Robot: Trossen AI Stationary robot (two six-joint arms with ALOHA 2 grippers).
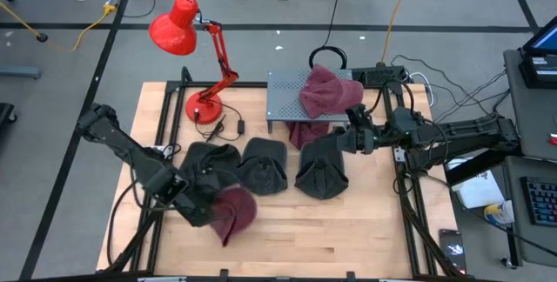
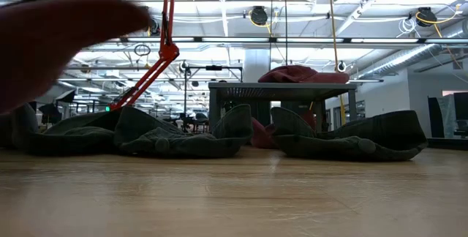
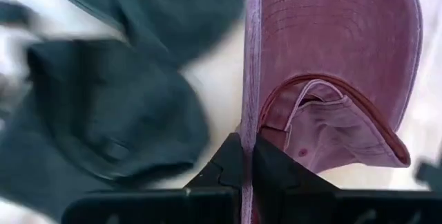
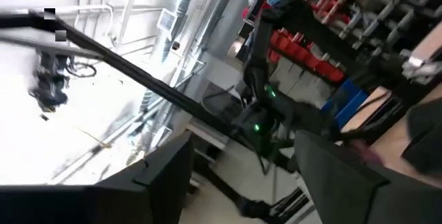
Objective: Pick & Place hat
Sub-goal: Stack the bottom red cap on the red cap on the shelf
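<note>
Grey perforated stand (image 1: 287,99) at 12 o'clock carries one maroon hat (image 1: 329,90). Left gripper (image 1: 204,210), at 7 o'clock, jaws clamped on a faded maroon cap (image 1: 233,211), brim edge pinched. Right gripper (image 1: 355,134), near 2 o'clock, jaws apart.

Worktop (image 1: 348,238) carries lamp (image 1: 196,56) at rear left, small rack (image 1: 283,95) at rear centre. One hat (image 1: 329,90) lies on rack. Three hats (image 1: 265,167) in row before rack, mid-worktop. Left gripper (image 1: 207,212) at front left, closed on hat brim (image 3: 248,79); held hat (image 1: 233,211) just before row's left end. Right gripper (image 1: 352,136) beside rack's right end, above rightmost hat (image 1: 322,171).
</note>
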